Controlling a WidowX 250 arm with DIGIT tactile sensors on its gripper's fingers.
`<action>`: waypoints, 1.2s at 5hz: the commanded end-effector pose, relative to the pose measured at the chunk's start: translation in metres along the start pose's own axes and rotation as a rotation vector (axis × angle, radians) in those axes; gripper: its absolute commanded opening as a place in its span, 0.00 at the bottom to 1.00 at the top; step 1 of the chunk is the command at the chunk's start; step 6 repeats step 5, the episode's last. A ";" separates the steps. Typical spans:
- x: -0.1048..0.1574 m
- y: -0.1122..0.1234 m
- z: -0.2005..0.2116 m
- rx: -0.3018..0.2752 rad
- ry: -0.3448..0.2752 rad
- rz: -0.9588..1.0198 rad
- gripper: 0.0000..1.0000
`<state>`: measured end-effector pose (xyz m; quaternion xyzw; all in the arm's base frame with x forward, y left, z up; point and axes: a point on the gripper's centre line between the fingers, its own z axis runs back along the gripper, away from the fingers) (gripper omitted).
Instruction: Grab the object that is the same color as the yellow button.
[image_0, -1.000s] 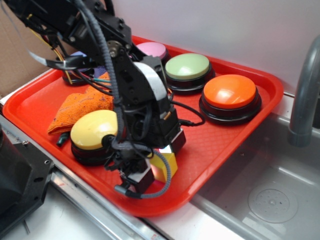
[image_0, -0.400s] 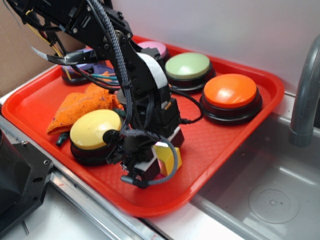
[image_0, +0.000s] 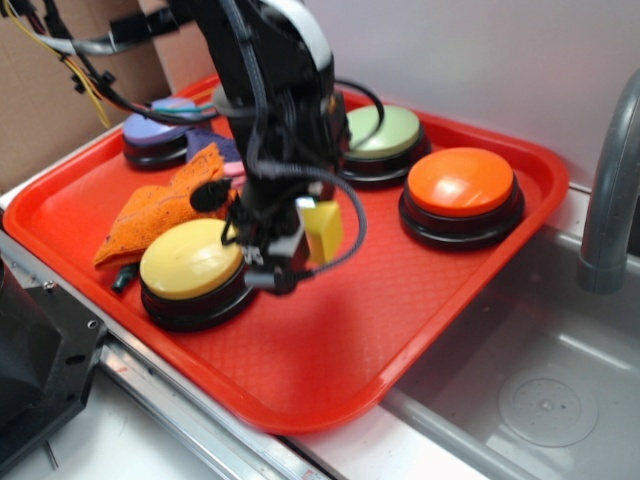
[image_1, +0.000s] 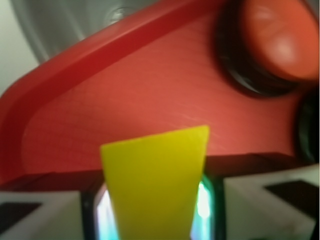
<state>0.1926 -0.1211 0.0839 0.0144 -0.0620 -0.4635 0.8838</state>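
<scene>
My gripper is shut on the small yellow wedge block, which hangs clear above the red tray. In the wrist view the block fills the space between the two fingers and sticks out past their tips. The yellow button, a round dome on a black base, sits on the tray just left of and below the gripper. The arm hides part of the tray's back.
An orange button and a green button stand at the tray's back right, a purple one at the back left. An orange cloth lies left of the arm. A grey sink and faucet pipe are to the right.
The gripper has risen from the tray floor with the yellow block held in it, moving up and toward the back. The buttons and cloth stayed put.
</scene>
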 end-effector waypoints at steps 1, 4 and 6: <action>-0.027 0.022 0.069 0.117 0.097 0.343 0.00; -0.089 0.042 0.096 0.119 0.121 0.779 0.00; -0.103 0.037 0.105 0.166 0.137 0.844 0.00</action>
